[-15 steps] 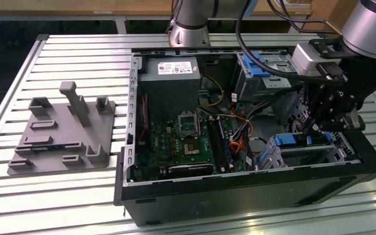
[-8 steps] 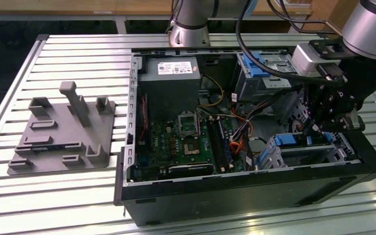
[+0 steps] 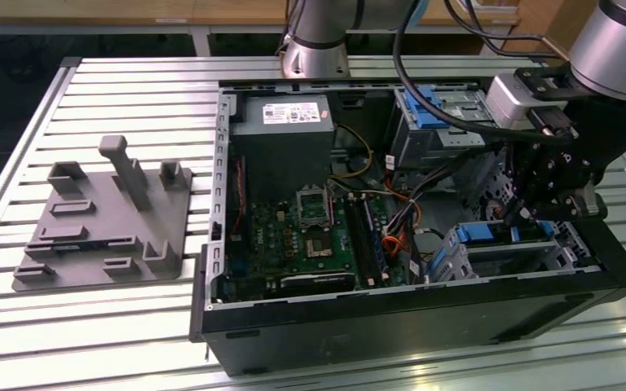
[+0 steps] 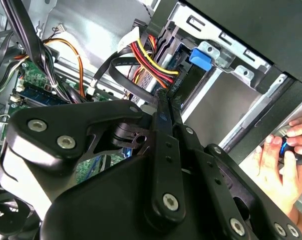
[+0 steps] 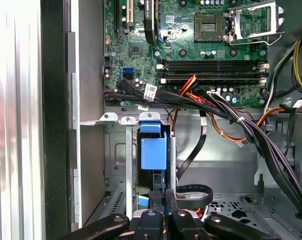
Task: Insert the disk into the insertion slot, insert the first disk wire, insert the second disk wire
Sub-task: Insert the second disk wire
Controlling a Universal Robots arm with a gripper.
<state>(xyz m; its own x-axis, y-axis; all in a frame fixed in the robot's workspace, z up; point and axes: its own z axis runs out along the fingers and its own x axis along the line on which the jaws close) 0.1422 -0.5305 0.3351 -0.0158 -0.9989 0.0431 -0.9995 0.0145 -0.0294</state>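
Gripper (image 5: 158, 202) fingers are pressed together just above the disk (image 5: 154, 152). Disk stands on edge in the insertion slot (image 3: 569, 244), directly beneath the claw.

Exterior view high above the open computer case (image 3: 422, 318), looking down; both wrist views close inside it, sharing the claw (image 5: 158, 200).

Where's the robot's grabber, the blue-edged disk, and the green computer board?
gripper (image 3: 533, 213), exterior view: between its fingertips, above the disk.
disk (image 5: 154, 152), first wrist view: its blue bracket, standing in the cage.
green board (image 3: 297, 236), exterior view: middle of the motherboard.
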